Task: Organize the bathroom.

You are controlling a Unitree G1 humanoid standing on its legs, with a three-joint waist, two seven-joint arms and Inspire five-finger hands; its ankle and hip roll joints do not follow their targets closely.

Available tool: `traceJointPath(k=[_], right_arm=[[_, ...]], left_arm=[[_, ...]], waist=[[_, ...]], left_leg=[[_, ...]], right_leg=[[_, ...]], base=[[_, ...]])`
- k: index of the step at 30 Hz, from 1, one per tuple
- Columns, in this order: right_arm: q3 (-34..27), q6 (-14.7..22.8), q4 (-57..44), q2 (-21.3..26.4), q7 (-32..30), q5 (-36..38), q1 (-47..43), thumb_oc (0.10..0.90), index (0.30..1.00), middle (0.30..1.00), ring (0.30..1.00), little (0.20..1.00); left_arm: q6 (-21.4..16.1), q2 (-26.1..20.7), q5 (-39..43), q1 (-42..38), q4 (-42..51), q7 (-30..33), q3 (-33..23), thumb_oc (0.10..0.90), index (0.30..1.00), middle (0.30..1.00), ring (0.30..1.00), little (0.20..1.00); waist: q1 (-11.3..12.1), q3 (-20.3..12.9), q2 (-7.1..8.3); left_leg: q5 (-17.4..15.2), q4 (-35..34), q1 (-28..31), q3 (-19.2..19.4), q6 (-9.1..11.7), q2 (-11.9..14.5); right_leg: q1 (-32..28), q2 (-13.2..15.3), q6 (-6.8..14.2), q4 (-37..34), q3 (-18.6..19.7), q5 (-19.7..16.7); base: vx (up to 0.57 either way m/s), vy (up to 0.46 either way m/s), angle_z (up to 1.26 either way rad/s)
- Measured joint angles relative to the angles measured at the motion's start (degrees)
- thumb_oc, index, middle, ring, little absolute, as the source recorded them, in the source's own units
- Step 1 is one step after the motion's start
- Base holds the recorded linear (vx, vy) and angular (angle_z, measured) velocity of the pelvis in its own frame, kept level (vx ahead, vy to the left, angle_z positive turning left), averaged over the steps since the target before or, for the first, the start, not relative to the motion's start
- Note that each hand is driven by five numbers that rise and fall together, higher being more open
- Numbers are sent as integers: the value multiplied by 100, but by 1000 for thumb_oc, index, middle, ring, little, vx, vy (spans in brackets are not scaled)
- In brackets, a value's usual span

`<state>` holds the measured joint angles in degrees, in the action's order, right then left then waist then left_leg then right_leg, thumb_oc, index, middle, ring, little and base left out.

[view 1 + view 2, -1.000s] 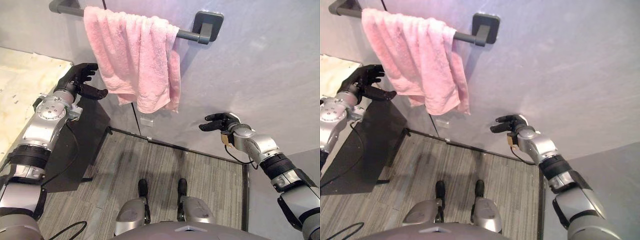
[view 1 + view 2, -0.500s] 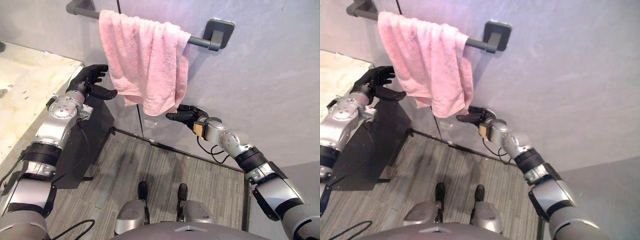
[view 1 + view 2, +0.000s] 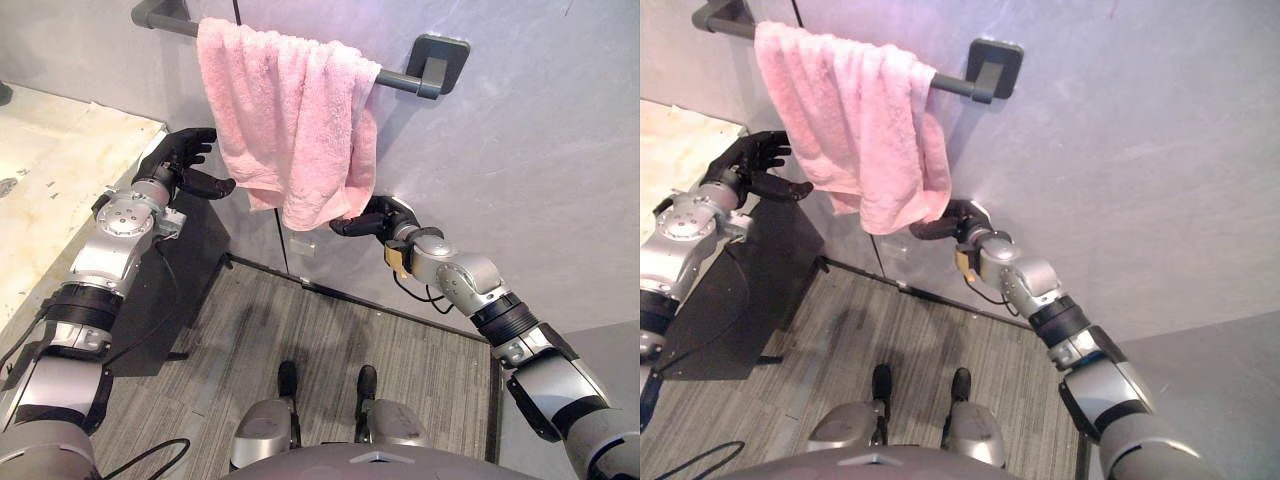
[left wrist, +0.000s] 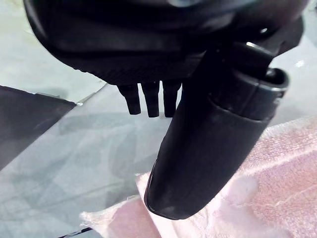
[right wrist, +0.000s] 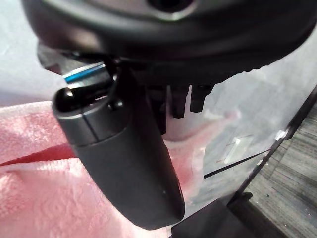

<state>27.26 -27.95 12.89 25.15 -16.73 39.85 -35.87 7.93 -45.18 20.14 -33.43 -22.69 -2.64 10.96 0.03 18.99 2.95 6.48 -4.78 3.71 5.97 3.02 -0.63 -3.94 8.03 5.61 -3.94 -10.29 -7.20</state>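
Left eye view showed a pink towel (image 3: 290, 120) draped unevenly over a dark bar (image 3: 395, 80) on the grey wall (image 3: 540, 150), its lower right corner hanging lowest. Taking the towel as landmark, the right hand (image 3: 375, 220) sat at that lower right corner, thumb under the hem and fingers curving behind the cloth. A second ago this hand had been well off to the towel's right, near the wall and clear of the fabric; half a second ago it had come in just below the corner; now it was up against it. In the right wrist view the thumb (image 5: 124, 158) lay over pink cloth with the fingers (image 5: 181, 104) extended beyond it, so the hand looked loosely open and touching, not yet pinching; whether any finger behind the cloth had closed, I could not tell for sure.

The left hand (image 3: 180, 165) had barely shifted. It hovered beside the towel's lower left edge, fingers relaxed and spread, thumb (image 4: 208, 153) pointing at the cloth and holding nothing. A dark cabinet (image 3: 170, 290) stood below and left of the towel.

Judging from this, both hands now flanked the towel's bottom edge, ready to grip the corners and straighten it on the bar.
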Motion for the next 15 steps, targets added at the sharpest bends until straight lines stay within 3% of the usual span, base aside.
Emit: traceJointPath(k=[1,3,5,8,15], right_arm=[[0,0,0,0,0,0,0,800,900,900,900,900],[246,-6,-631,451,138,-826,2,800,900,900,900,900],[247,-4,-962,589,158,-1036,2,800,900,900,900,900],[262,-3,-1432,834,164,-1381,2,800,900,900,900,900],[263,68,-1457,841,160,-1656,1,800,900,900,900,900]], left_arm=[[0,0,0,0,0,0,0,800,900,900,900,900],[-1,33,-1,76,77,26,-80,800,900,900,900,900],[-2,71,-14,212,160,48,-213,800,900,900,900,900],[-2,278,-20,401,361,131,-291,800,900,900,900,900],[-2,281,-19,440,499,112,-286,800,900,900,900,900]], waist=[[0,0,0],[-54,128,-219],[-103,157,-271],[-127,158,-274],[-125,158,-274]], left_leg=[[0,0,0,0,0,0],[9,-6,-13,55,-14,-79],[8,-10,-13,82,-15,-116],[8,-8,-11,84,-16,-152],[8,-7,-13,101,-16,-163]], right_leg=[[0,0,0,0,0,0],[153,94,49,212,121,58],[160,130,56,205,159,53],[170,169,72,222,174,44],[207,178,77,270,220,41]], base=[[20,44,-4],[28,53,-12],[20,29,-8],[33,28,-1],[-11,6,-1]])
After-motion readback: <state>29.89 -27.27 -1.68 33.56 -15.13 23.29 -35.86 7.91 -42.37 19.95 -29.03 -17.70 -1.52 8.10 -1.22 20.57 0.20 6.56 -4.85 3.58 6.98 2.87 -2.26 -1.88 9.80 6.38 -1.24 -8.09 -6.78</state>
